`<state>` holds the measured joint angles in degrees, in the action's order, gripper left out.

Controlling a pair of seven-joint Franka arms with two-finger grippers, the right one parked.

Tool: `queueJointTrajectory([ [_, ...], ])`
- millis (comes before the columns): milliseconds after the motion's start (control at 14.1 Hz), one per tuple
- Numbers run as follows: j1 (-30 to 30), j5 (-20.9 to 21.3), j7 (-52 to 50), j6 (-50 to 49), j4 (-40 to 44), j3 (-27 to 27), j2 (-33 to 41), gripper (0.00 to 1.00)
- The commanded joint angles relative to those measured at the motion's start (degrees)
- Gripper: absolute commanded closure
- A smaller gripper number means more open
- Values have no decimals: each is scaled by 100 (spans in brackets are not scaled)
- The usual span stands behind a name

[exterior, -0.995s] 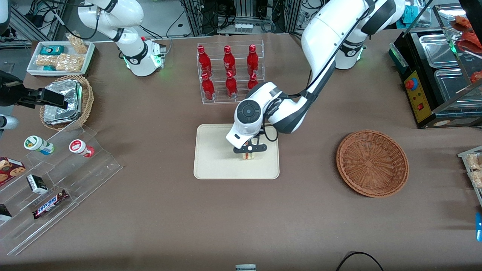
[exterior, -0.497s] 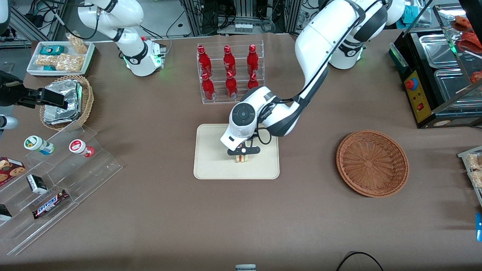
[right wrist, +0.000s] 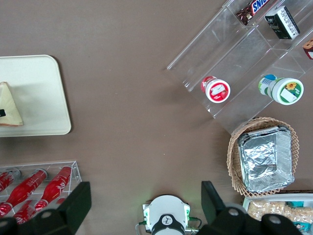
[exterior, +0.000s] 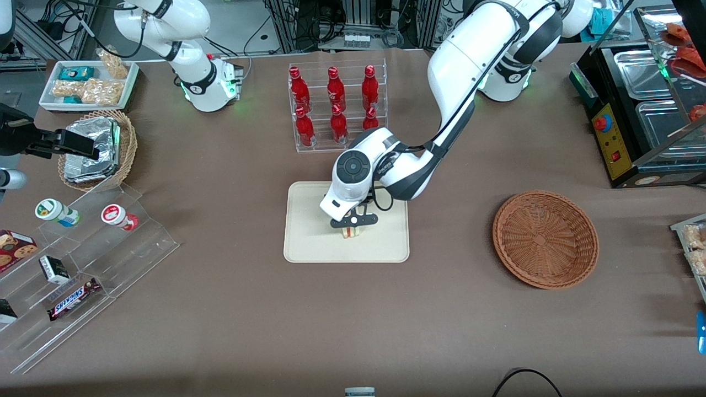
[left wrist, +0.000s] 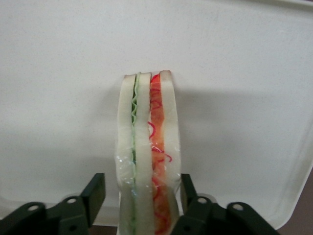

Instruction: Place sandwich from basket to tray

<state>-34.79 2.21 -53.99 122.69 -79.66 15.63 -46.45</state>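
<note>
A: Where's your claw right now?

B: My claw [exterior: 351,226] is down over the tray [exterior: 309,242], about the middle of it, a bit nearer the bottle rack than the front camera.

A: Open or closed?

B: Fingers [left wrist: 95,193] are parted, one on each side of the sandwich [left wrist: 146,166]. From the wrist camera I see a sliver of gap between the bread and each finger, so not pinching it (the gap is thin, but it's there).

A: And the sandwich?

B: Standing on edge on the tray, between my fingers. Two slabs of white bread outside, a green wavy layer and a red layer inside, clear wrap around the lower part. In the front view only a small pale bit of it [exterior: 351,233] shows under my claw. The parked arm's camera catches one corner of it [right wrist: 9,105] lying within the tray's rim [right wrist: 58,125].

A: Basket?

B: The reddish-brown basket [exterior: 545,239] sits well apart from the tray, toward my end of the table. Nothing shows inside it.

A: Anything else nearby?

B: Clear rack of red bottles [exterior: 334,107] just past the tray's edge, farther from the front camera. Toward the parked arm's end: a tan basket with foil packets [exterior: 96,149], a white dish of snacks [exterior: 88,84], and a clear stepped shelf [exterior: 83,264] with small tubs and a candy bar
</note>
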Motion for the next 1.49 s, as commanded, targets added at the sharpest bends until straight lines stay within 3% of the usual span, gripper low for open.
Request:
queueJointTrajectory([
  [0, -54, 34, -138, 1, 152, -61, -49, 2],
  [639, 130, -45, -120, -623, 161, -254, 381, 1],
  [852, 603, -80, -7, -1428, 91, -228, 960, 1],
  [1137, 1595, -818, 1397, -2904, -163, -236, 2014, 0],
  [1421, 2598, -792, 2478, -3559, -1154, -254, 3305, 0],
])
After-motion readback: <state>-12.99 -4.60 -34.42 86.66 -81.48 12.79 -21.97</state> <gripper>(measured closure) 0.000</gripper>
